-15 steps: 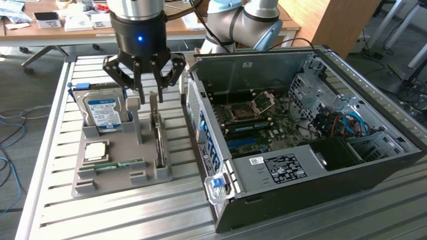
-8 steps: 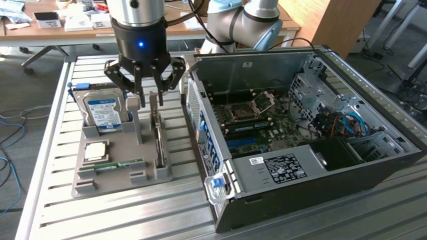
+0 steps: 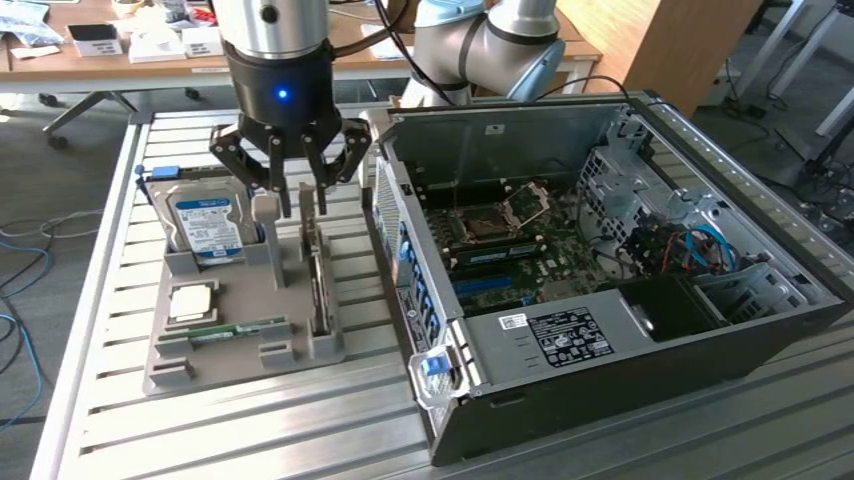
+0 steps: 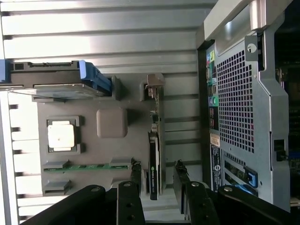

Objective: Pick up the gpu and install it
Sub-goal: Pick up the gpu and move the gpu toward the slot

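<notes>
We find the gpu (image 3: 319,275) standing on edge in the gray tray (image 3: 254,300), left of centre in the exterior view, its top edge clear. The gripper (image 3: 288,200) hangs over the card's upper end with jaws part open, a gap on each side and nothing held. The computer case (image 3: 414,270) wall is near on the exterior view's right.

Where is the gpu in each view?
Exterior view: gpu on edge in the tray, between hard drive and case, under the gripper.
Wrist view: gpu on edge in the tray, between the fingers of the gripper.
Shared landmark: the hard drive, across the tray from the case.
</notes>
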Controlling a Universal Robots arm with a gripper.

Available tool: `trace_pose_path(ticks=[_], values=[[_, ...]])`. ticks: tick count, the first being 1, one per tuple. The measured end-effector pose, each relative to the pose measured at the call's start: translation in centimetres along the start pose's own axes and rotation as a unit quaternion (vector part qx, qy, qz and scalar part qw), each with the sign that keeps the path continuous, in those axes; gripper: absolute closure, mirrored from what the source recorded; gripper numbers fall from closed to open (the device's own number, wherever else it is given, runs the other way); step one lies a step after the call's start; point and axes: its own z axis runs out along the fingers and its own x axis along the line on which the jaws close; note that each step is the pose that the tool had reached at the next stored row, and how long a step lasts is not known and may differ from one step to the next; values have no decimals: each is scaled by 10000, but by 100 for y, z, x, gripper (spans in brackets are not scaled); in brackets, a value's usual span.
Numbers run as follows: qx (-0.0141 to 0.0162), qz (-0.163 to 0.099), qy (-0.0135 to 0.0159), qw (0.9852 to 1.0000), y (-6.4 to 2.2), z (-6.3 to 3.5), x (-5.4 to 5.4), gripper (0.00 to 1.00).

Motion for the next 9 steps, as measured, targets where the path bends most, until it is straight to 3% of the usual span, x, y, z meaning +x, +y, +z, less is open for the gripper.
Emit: trace_pose_path(ticks=[9], values=[[0, 0, 0, 10000, -7, 157, 3, 58]])
